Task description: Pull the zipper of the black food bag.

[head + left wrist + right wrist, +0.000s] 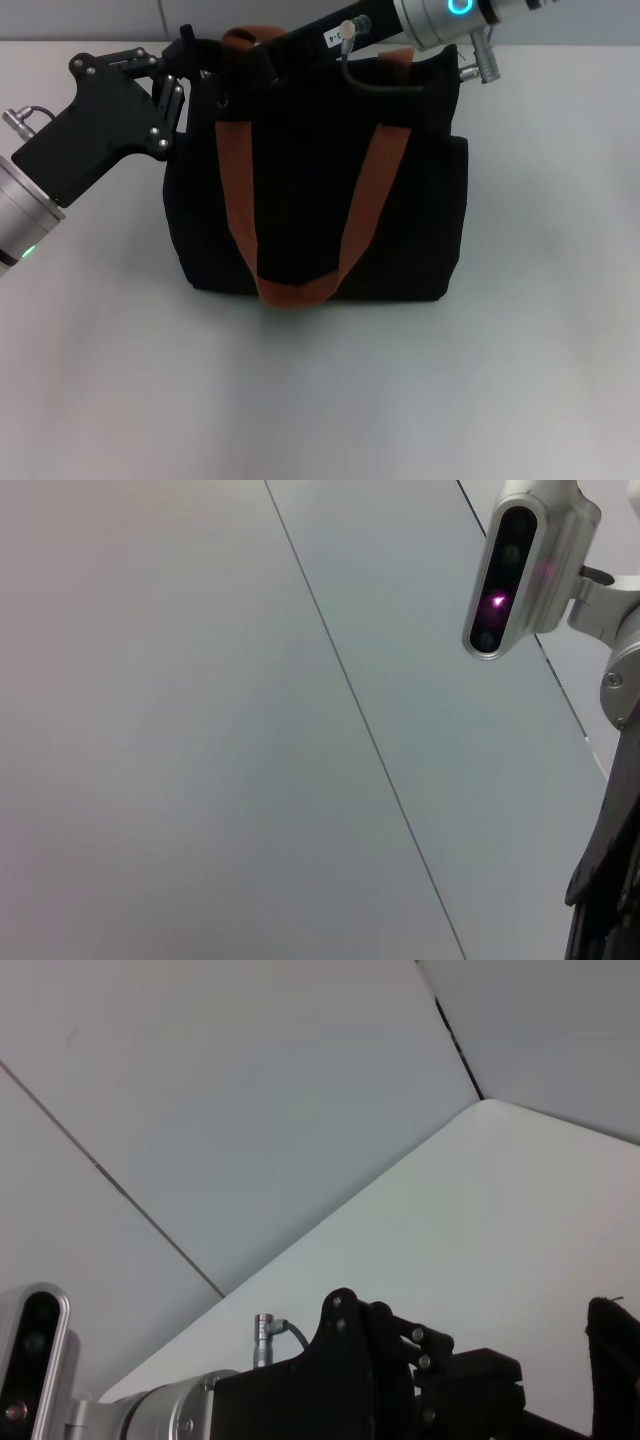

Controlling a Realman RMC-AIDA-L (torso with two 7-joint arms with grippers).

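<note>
The black food bag [320, 190] stands upright in the middle of the white table [500, 380], with one orange handle [300, 290] hanging down the front face. The left gripper [195, 62] is at the top corner of the bag at about 10 o'clock from the bag's centre. It touches or nearly touches the black fabric there. Its fingers merge with the dark cloth, but they are nearly closed, most likely clamped on something. The right arm [400, 30] comes in from about 1 o'clock and lies across the top edge of the bag. Its gripper is hidden among the black shapes, and I cannot tell its state.

The zipper is not visible in any view; I suppose it lies along the top of the bag, behind the arms. So how far the track is open cannot be read. My judgement is that both arms are placed at the top for the pull, but whether the pull is started or finished stays unknown.

The head view alone shows the bag and both arms. The left wrist view shows only a grey wall and the camera housing [510, 575] of the other arm. The right wrist view shows the left gripper [440, 1375] from behind against the table, and a small black edge at 3 o'clock, perhaps the bag.
</note>
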